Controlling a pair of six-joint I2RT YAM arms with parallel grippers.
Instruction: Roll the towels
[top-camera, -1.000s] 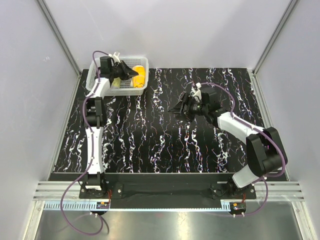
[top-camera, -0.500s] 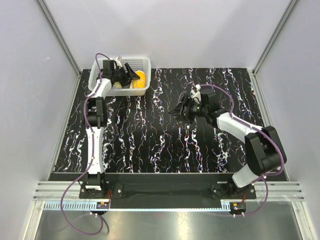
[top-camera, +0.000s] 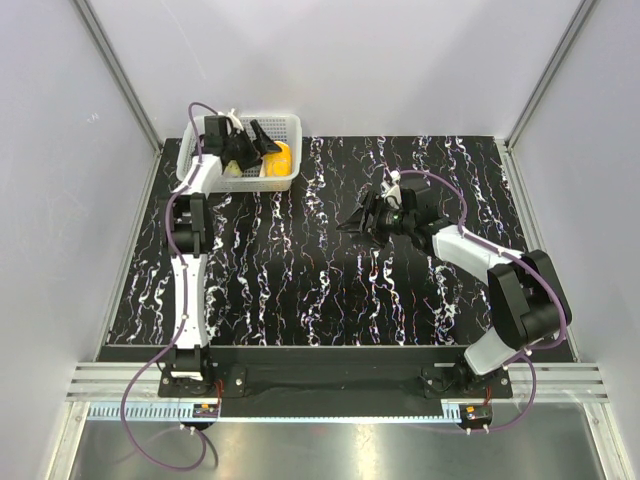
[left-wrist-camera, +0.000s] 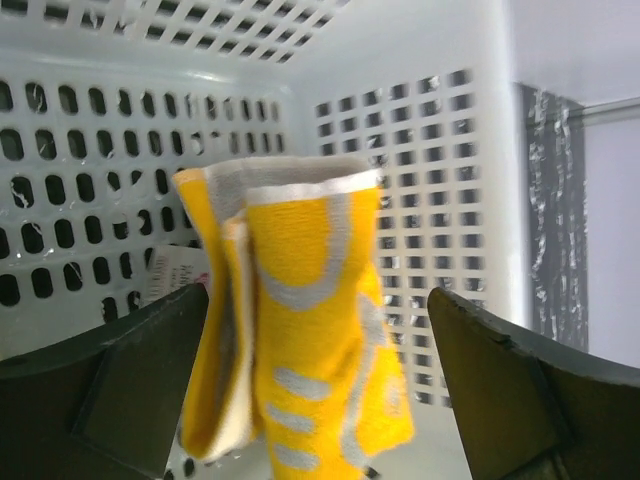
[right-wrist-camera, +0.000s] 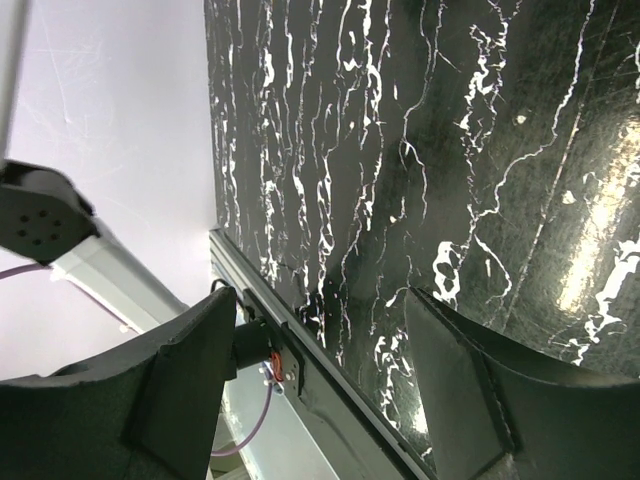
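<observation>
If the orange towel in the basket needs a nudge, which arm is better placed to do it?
Left. Its pincer is open inside the basket, with the orange towel right between its jaws. The right pincer, open and empty, hangs over the table, well away from the basket.

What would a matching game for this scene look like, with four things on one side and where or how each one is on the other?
Things:
1. orange towel
2. white mesh basket
3. left gripper
4. right gripper

Places or states:
A. open and holding nothing, over the bare black marbled table
B. sits at the table's far left corner
C. lies inside the basket
D. open inside the basket, one finger on each side of the towel

Pairs: 1-C, 2-B, 3-D, 4-A
</observation>
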